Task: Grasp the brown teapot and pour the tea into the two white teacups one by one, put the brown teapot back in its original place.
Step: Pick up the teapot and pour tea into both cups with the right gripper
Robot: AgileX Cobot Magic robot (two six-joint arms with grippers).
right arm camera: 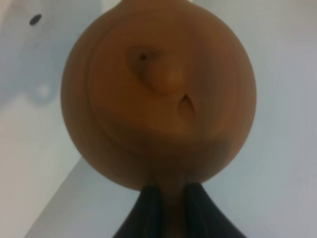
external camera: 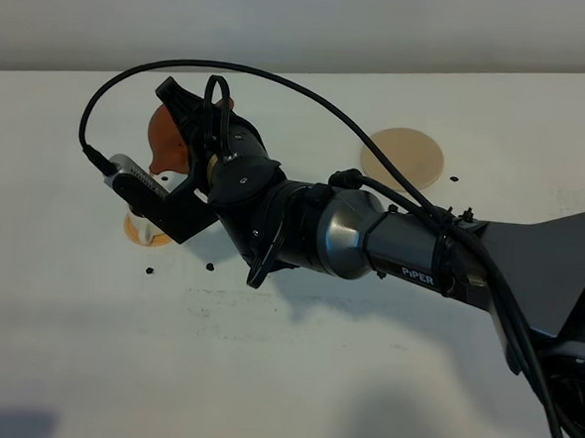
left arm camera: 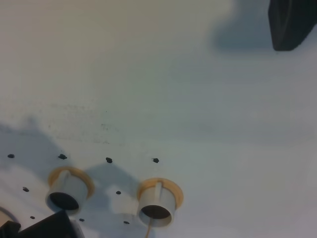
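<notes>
The brown teapot (external camera: 166, 137) hangs tilted above the table at the left, spout down. My right gripper (external camera: 187, 113) reaches across and is shut on its handle. The right wrist view shows the lid and knob (right arm camera: 166, 74) filling the picture, with the dark fingers (right arm camera: 148, 210) clamped on the handle stub. The two white teacups (left arm camera: 67, 191) (left arm camera: 157, 202) stand on orange saucers. The first holds dark tea, and a thin brown thread of tea (left arm camera: 148, 229) meets the second. In the exterior view only one saucer edge (external camera: 138, 231) shows under the wrist. Of my left gripper only one dark finger (left arm camera: 292, 22) shows.
The pale tan round coaster (external camera: 404, 156) lies bare at the back, right of the arm. Small black dots (external camera: 210, 267) mark the white table (external camera: 293, 378). The right arm's dark body and cables stretch from the lower right across the middle.
</notes>
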